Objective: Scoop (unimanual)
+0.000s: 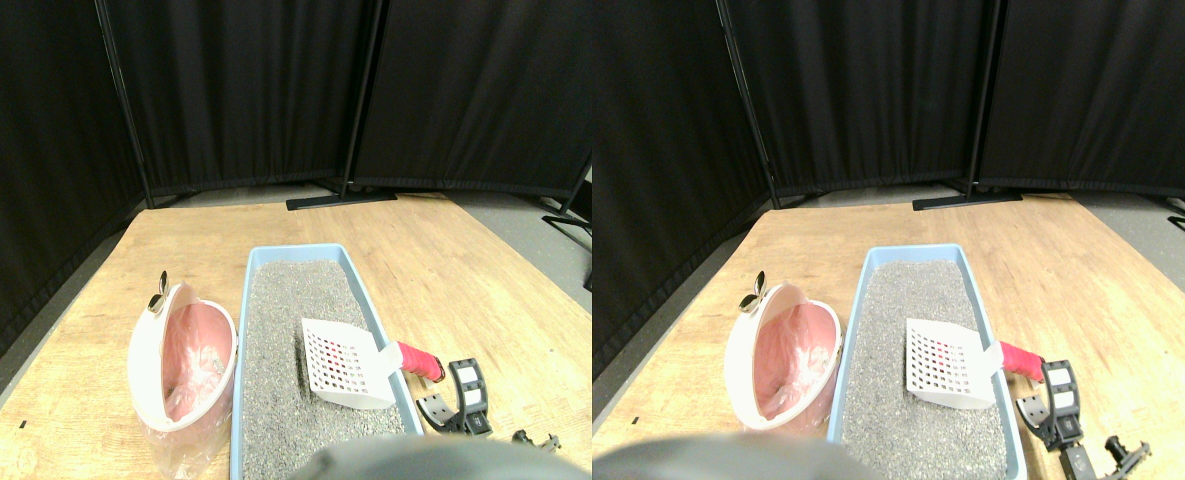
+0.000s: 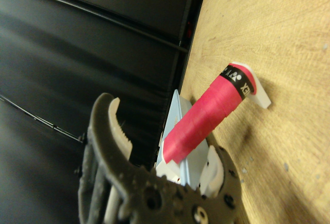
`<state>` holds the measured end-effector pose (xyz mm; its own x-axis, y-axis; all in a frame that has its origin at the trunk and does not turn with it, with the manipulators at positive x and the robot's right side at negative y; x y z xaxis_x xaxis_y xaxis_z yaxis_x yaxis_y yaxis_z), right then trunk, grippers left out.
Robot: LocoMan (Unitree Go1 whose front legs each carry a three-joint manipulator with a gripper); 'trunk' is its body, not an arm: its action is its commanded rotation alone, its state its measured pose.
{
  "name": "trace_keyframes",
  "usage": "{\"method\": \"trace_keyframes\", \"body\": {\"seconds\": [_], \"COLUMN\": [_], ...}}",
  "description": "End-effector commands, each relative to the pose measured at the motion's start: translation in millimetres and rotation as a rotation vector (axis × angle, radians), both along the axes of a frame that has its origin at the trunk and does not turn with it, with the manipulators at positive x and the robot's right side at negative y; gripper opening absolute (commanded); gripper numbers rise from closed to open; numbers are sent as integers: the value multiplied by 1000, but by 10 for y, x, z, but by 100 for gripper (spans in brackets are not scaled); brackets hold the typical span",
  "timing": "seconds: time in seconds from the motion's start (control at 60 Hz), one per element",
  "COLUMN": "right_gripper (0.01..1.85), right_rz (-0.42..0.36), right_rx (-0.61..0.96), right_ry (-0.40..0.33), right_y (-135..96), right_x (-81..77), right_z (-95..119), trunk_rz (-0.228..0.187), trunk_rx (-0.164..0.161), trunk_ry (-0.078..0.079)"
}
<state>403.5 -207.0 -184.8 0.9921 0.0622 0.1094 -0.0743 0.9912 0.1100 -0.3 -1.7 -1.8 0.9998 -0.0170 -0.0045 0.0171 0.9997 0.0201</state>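
Note:
A white slotted scoop (image 1: 345, 364) lies head-down on the grey litter (image 1: 280, 330) in a light blue litter box (image 1: 247, 340). Its pink-wrapped handle (image 1: 420, 361) rests over the box's right rim and sticks out above the wooden floor. My right gripper (image 1: 463, 391) sits low on the floor just right of the handle's end, apart from it. In the wrist view the gripper (image 2: 162, 130) is open. The pink handle (image 2: 206, 115) with its white end tab stands ahead of the spread jaws and is not clamped.
A white bin (image 1: 145, 352) lined with a pink bag (image 1: 192, 360) leans against the box's left side, a metal clip (image 1: 160, 292) on its rim. Black curtain screens (image 1: 252, 90) with floor feet (image 1: 340, 199) close off the back and left. Wooden floor (image 1: 472, 280) stretches right.

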Motion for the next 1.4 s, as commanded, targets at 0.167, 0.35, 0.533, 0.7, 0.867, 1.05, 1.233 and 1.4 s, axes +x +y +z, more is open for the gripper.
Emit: {"method": "trace_keyframes", "body": {"seconds": [0.167, 0.35, 0.533, 0.7, 0.867, 1.05, 1.233, 1.4], "right_gripper": [97, 98, 97, 98, 97, 98, 100, 99], "right_rz": [-7, -16, -39, -43, -48, -58, -75, -59], "right_rx": [11, 43, 43, 57, 62, 74, 102, 125], "right_ry": [17, 61, 97, 116, 124, 129, 164, 172], "right_y": [-10, -13, -44, -73, -91, -80, -60, -43], "right_x": [115, 206, 310, 389, 466, 529, 592, 634], "right_z": [-29, -121, -206, -249, -242, -229, -270, -322], "trunk_rz": [10, 12, 8, 6, 3, 3, 8, 13], "trunk_rx": [-12, -15, -12, -11, -10, -12, -16, -18], "trunk_ry": [2, 6, 12, 13, 16, 19, 20, 20]}}
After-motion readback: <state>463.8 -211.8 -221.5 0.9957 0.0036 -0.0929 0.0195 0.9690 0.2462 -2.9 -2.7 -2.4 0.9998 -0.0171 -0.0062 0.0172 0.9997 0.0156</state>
